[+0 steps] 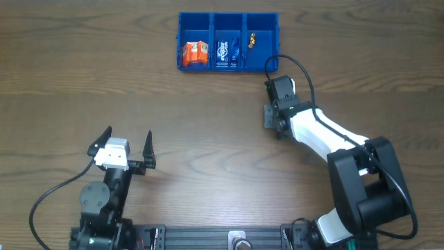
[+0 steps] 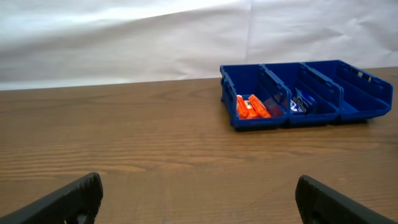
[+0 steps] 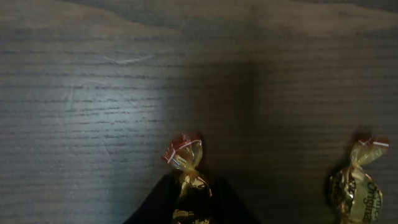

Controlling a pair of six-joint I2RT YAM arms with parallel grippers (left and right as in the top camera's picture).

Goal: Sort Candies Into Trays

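Gold foil-wrapped candy: gripped between the fingers of the right tool, which are drawn in onto its body. One twisted, red-tipped end sticks out past the fingertips, so its long axis runs in line with the fingers. Whether it rests on the matt wood-grain worktop or just clears it cannot be told.
Key relation: the blue plastic three-compartment tray lies just beyond the right tool, which sits off the tray's right end; this arm is much the nearer to the tray.
Likely target: the tray's right-end compartment, where small gold pieces lie. Orange wrapped candies occupy the left end and blue wrapped candies the middle.
Second gold foil-wrapped candy: on the worktop beside the held one, not touching it.
Left tool: fingers spread wide, holding nothing, well short of the tray's left end.
Materials: crinkled glossy foil, probably slippery; rigid tray walls.
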